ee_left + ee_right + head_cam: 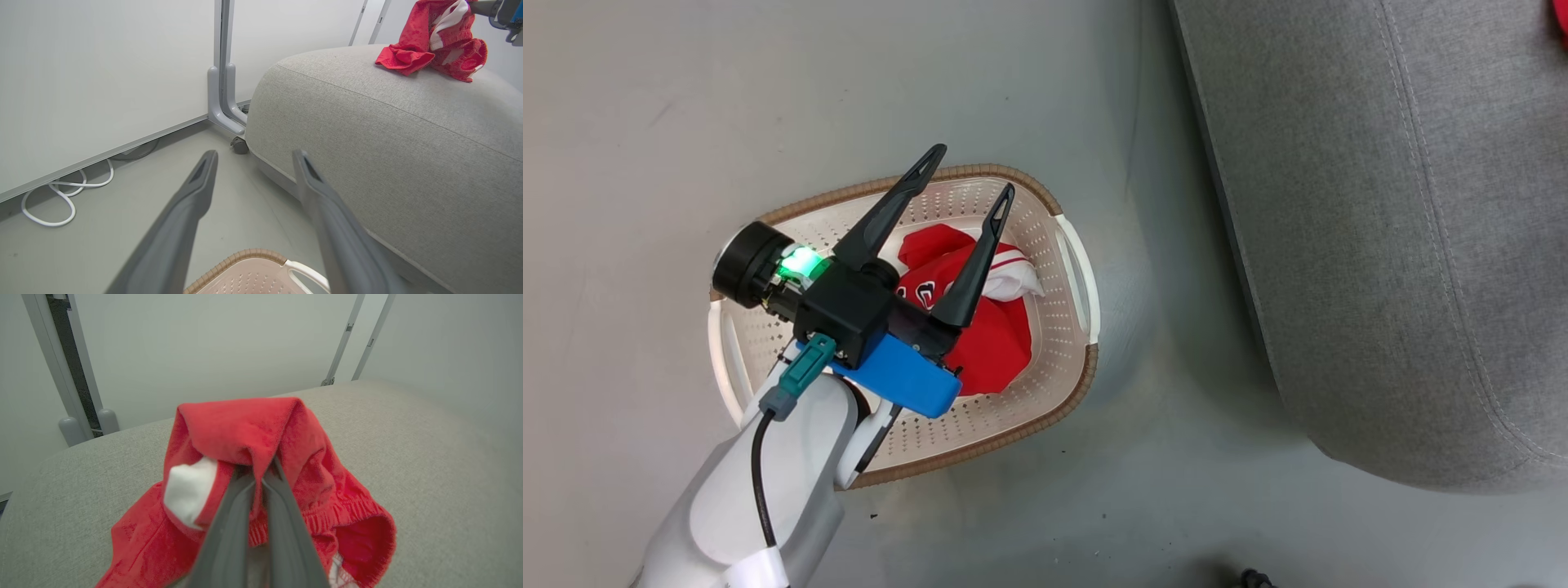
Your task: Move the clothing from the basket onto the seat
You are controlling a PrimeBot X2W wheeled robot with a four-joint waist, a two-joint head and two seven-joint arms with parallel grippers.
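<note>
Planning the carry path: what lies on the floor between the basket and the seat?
Nothing; in the head view, the floor between the basket and the seat is bare.

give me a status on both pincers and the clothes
Left pincer open above the basket, jersey inside. Right pincer shut on red garment, its folds touching the seat.

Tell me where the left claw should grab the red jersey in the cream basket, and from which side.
Come straight down from above: the walls of the cream perforated plastic basket block every side. Pinch the raised fold of the red fabric jersey by its white striped sleeve; it looks bunched highest there. The open left claw hovers over it.
</note>
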